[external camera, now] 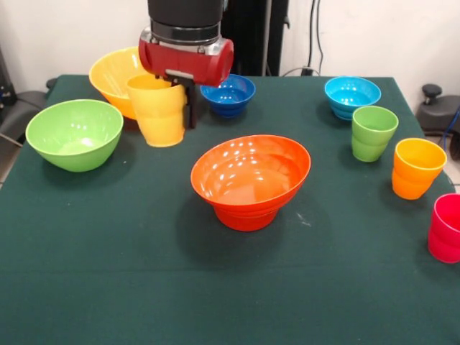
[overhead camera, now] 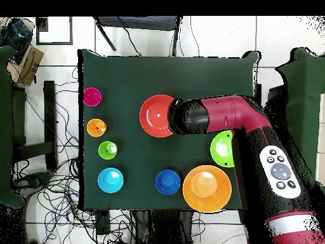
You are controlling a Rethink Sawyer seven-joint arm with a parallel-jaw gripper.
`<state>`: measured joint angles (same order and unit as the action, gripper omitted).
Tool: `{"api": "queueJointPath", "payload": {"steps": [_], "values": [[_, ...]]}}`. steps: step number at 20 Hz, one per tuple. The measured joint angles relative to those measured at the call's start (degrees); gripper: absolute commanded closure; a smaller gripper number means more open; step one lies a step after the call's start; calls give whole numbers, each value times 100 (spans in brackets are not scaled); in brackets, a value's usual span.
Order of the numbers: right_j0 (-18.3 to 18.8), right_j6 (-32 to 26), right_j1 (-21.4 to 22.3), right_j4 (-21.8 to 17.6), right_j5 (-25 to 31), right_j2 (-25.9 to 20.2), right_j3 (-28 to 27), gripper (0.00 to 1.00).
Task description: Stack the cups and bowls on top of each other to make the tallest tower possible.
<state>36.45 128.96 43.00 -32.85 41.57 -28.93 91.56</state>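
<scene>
My gripper (external camera: 178,115) is shut on the yellow cup (external camera: 157,111). One dark finger (external camera: 192,106) shows against the cup's right side, and the cup hangs slightly tilted above the cloth, left of the tower. The tower (external camera: 250,180) is a wide orange bowl over a smaller orange bowl at the table's middle (overhead camera: 155,115). In the overhead view the arm's end (overhead camera: 188,117) hides the cup. The green cup (external camera: 373,133), orange-yellow cup (external camera: 417,167) and pink-red cup (external camera: 446,227) stand upright at the right.
The large yellow bowl (external camera: 115,75) and large green bowl (external camera: 74,134) stand at the left. The dark blue bowl (external camera: 228,94) sits behind the gripper. The light blue bowl (external camera: 351,95) sits at the far right. The table's edge runs beside the pink-red cup.
</scene>
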Motion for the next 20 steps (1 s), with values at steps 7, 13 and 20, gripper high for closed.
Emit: {"api": "queueJointPath", "payload": {"steps": [7,13,20], "values": [[377,-8,870,508,24,-262,900,100],[1114,-285,2356,1766,394,-648,1747,100],[1460,-1034,3598,2809,922,-734,1860,100]]}}
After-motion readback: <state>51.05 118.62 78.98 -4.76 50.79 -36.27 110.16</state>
